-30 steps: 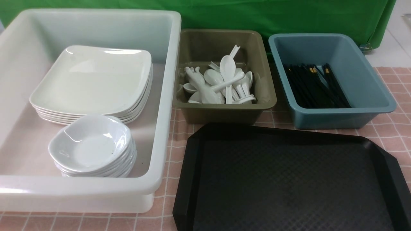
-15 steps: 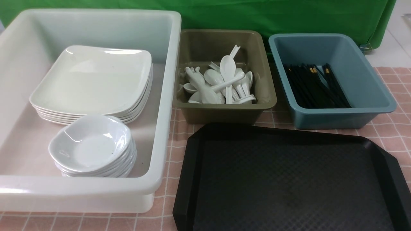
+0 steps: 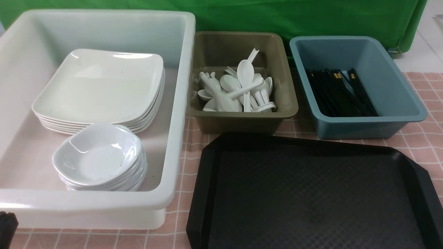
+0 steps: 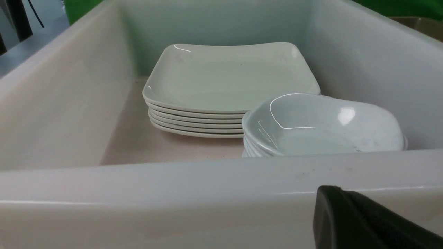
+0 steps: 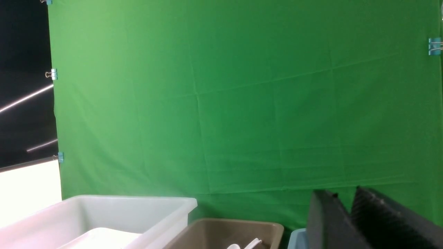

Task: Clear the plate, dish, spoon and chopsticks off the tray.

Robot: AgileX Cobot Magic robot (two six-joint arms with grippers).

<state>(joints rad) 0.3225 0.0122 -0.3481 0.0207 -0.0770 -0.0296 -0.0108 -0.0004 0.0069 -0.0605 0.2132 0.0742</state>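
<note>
Pink checked cloth [image 3: 420, 145] covers the table in the front view, with a green backdrop [image 3: 311, 17] behind. We see the tray [image 3: 311, 193] at lower right, its floor bare. At left the white tub [image 3: 180, 103] holds a stack topped by the plate [image 3: 100, 86], and nearer us a stack topped by the dish [image 3: 97, 155]. At upper centre the olive bin [image 3: 207, 45] holds a heap of white spoons with the spoon [image 3: 245, 74] on top; at upper right the blue bin [image 3: 387, 69] holds the chopsticks [image 3: 341, 93]. A dark piece of the left gripper [image 3: 7, 224] shows at the lower left corner; its jaws are shut.

From the left wrist we look over the tub's near wall at the plate stack, with the dish stack at right centre touching it. Two dark fingers fill the lower right corner, shut together.

From the right wrist we see mostly backdrop, tub and bins along the bottom edge, and the right gripper [image 5: 347, 207] at lower right, its two dark fingers nearly together with nothing between them.
</note>
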